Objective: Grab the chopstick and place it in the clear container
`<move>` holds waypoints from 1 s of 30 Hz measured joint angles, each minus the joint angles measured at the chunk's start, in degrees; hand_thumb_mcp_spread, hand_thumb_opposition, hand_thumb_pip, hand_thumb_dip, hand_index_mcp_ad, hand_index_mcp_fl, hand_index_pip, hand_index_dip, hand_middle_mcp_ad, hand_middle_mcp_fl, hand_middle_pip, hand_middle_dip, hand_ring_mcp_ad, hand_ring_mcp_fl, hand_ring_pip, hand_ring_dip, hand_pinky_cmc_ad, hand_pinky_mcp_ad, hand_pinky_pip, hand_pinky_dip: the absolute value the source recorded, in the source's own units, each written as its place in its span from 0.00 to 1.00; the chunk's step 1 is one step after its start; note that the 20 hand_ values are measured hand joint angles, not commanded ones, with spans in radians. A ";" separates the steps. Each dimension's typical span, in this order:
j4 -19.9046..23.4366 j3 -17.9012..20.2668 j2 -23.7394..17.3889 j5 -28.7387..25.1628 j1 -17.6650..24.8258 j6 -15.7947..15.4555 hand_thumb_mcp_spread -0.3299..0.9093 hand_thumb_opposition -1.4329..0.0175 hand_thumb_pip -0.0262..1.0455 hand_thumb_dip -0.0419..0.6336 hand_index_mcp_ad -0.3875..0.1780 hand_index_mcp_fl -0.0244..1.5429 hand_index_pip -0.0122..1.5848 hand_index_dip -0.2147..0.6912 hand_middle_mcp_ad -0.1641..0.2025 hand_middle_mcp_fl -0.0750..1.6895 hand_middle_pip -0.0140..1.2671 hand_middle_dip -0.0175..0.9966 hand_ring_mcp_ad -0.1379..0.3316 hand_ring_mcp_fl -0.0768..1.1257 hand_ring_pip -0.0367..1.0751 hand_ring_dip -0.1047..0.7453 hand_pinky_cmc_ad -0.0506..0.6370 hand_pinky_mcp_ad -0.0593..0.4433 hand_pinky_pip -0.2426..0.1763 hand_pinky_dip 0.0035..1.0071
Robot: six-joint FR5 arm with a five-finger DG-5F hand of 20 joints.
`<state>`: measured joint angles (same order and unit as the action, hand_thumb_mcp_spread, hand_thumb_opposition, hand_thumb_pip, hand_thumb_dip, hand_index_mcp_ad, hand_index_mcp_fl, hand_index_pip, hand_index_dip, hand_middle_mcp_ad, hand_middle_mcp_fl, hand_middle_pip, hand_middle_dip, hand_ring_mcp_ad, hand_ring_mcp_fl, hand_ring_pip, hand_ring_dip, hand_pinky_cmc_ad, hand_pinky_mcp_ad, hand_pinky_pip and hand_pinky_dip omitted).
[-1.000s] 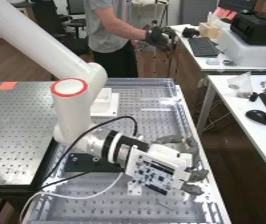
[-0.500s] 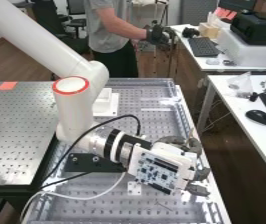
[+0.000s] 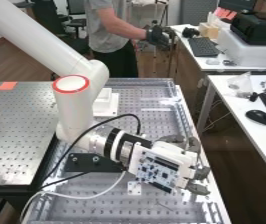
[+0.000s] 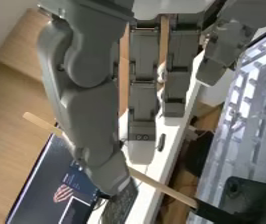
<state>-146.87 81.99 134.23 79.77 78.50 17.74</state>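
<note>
While white jointed robot arm (image 3: 74,107) reaches over perforated silver metal bench (image 3: 153,202), dark grey hand with white shell (image 3: 185,159) hangs at bench's right-hand long edge, as high view shows it. Thumb and fingers close together on slim pale wooden chopstick (image 4: 162,187), pinching it; chopstick slants, jutting out past both sides of grip. Black plate (image 3: 84,163) lies on bench beneath arm; stepped white block (image 3: 104,102) stands farther back, near bench's far edge.
</note>
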 joint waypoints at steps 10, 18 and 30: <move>-0.28 0.07 -0.02 0.44 -0.01 -0.10 0.74 0.31 0.44 0.46 0.35 0.66 0.26 0.58 0.49 0.62 0.13 0.75 0.48 0.52 0.13 0.62 0.75 0.65 0.72 0.15; -0.04 0.59 -0.32 1.04 0.07 0.57 0.74 0.34 0.46 0.48 0.34 0.62 0.26 0.55 0.50 0.59 0.13 0.75 0.47 0.51 0.12 0.62 0.72 0.65 0.72 0.15; 1.21 2.76 -1.26 1.03 0.40 1.15 0.73 0.39 0.48 0.51 0.34 0.62 0.26 0.53 0.49 0.60 0.13 0.75 0.48 0.50 0.12 0.62 0.70 0.65 0.72 0.15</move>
<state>-145.66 84.74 132.96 80.81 78.90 18.89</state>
